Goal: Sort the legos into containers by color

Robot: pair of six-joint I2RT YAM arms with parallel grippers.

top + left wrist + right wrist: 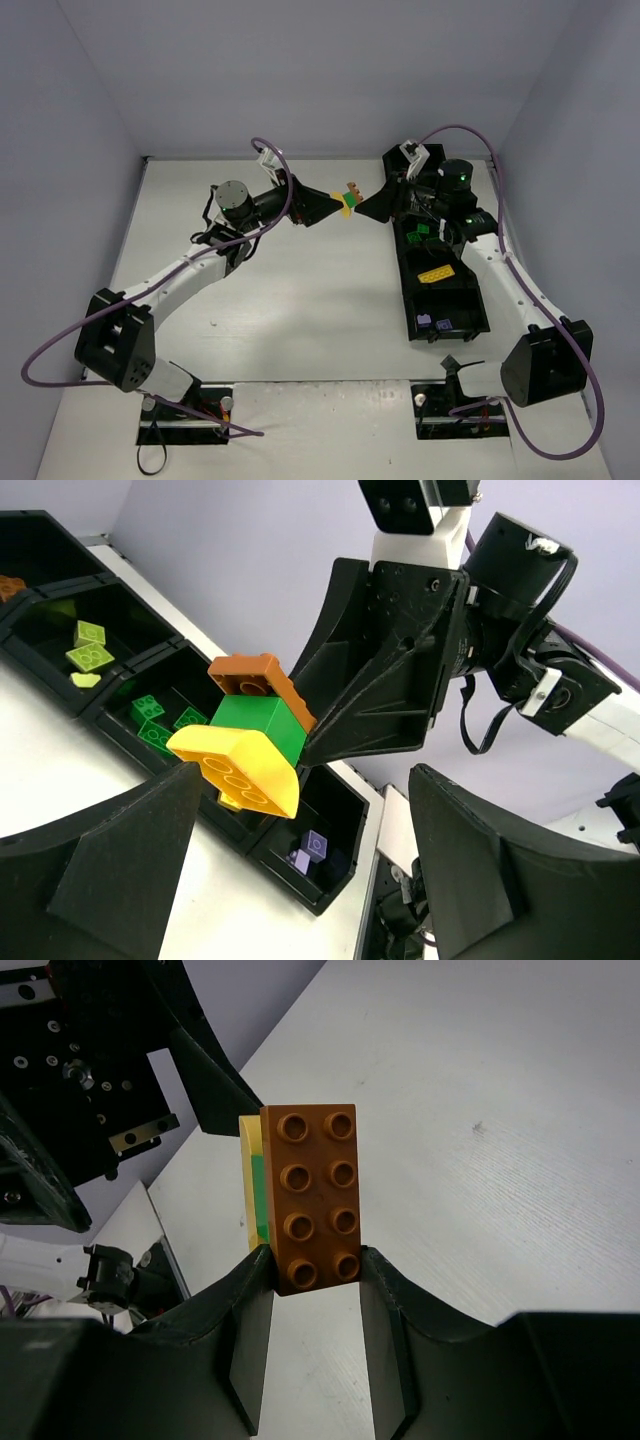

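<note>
My right gripper point(366, 207) is shut on a stack of three legos point(350, 197) held above the table: an orange-brown brick point(313, 1196), a green one point(262, 725) and a yellow one point(240, 770). In the right wrist view its fingers point(312, 1260) pinch the brown brick's sides. My left gripper point(338, 209) faces it, open, its fingers point(305, 780) spread wide beside the stack, not touching it. The black tray point(408, 290) lies at the right, holding green point(420, 232), yellow point(435, 275) and lilac point(432, 322) legos.
The left wrist view shows the tray point(365, 820) with an orange-brown lego point(10, 585), lime point(88, 650), green point(155, 720) and lilac point(310, 850) legos in separate compartments. The right arm point(500, 260) reaches over the tray's far end. Walls enclose the table.
</note>
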